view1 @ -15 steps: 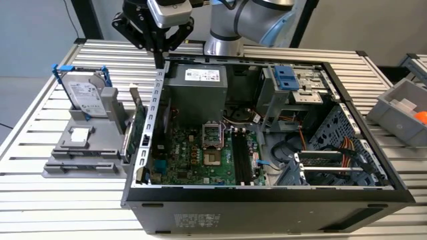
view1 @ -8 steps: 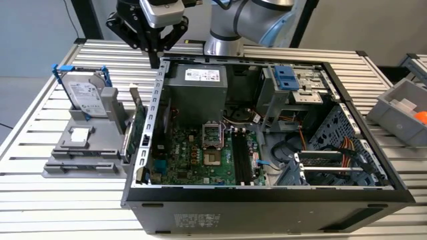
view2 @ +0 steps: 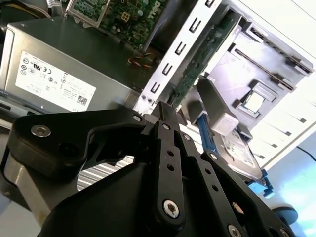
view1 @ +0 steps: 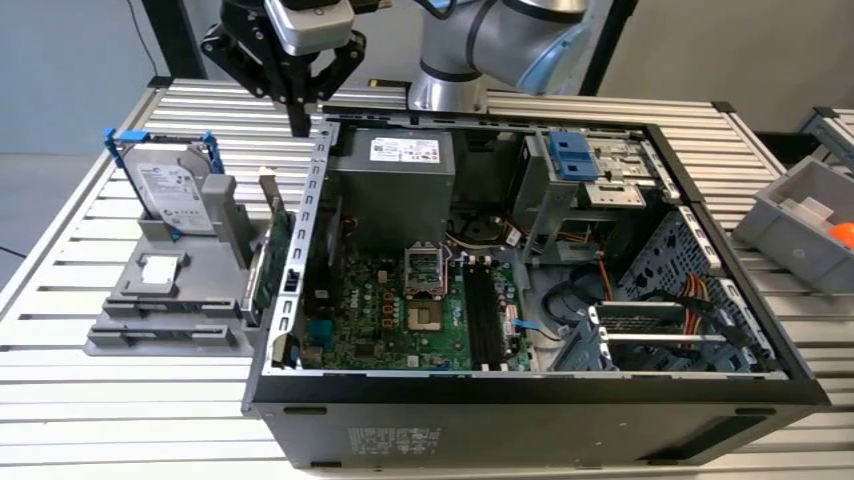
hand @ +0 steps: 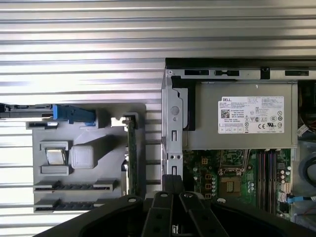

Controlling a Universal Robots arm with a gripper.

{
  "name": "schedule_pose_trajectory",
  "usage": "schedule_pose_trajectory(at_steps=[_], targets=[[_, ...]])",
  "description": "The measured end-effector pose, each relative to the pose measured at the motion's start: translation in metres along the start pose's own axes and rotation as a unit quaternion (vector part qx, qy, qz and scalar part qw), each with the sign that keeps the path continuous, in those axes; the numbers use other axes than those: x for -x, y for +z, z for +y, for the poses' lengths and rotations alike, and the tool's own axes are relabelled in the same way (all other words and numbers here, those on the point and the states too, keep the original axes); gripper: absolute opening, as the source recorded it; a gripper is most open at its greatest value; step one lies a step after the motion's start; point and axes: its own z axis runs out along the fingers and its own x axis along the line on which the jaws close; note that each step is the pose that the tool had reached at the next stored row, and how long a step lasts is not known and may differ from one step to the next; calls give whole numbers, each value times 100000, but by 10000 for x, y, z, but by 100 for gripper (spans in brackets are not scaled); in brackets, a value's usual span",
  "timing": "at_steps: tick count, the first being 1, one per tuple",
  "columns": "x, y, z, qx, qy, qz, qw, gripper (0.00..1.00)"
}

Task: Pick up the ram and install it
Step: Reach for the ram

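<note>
The black fingers [view2: 168, 148] are drawn close together with nothing between them; the black linkage gripper [view1: 300, 128] points straight down from the grey robot arm [view1: 501, 45], touching nothing; in the exterior view its tip hangs by the rear corner of the open black computer case [view1: 534, 385] on the exterior view's left, over the ribbed aluminium table [view1: 134, 420].

Just inside that corner lies the grey boxy power supply [view1: 394, 165], and beyond it the green motherboard [view1: 387, 310] with its long black slots [view1: 481, 310].

Outside the case wall a green expansion card with a metal bracket [view1: 274, 260] stands on edge in the pale grey plastic holder [view1: 167, 300]; a silver hard drive in a blue frame [view1: 174, 190] stands upright at the holder's far end.

The ram [hand: 74, 185], a thin dark flat stick, looks to stand on edge in a long groove of the holder, well apart from the gripper, with a second like strip in the groove beside it; it is too slim to tell more.

A grey bin [view1: 801, 215] sits at the exterior view's right.
</note>
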Motion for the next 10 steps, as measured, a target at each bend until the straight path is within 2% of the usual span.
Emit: schedule_pose_trajectory(at_steps=[10], targets=[[-100, -2, -4, 7, -159, 5, 100000, 0]])
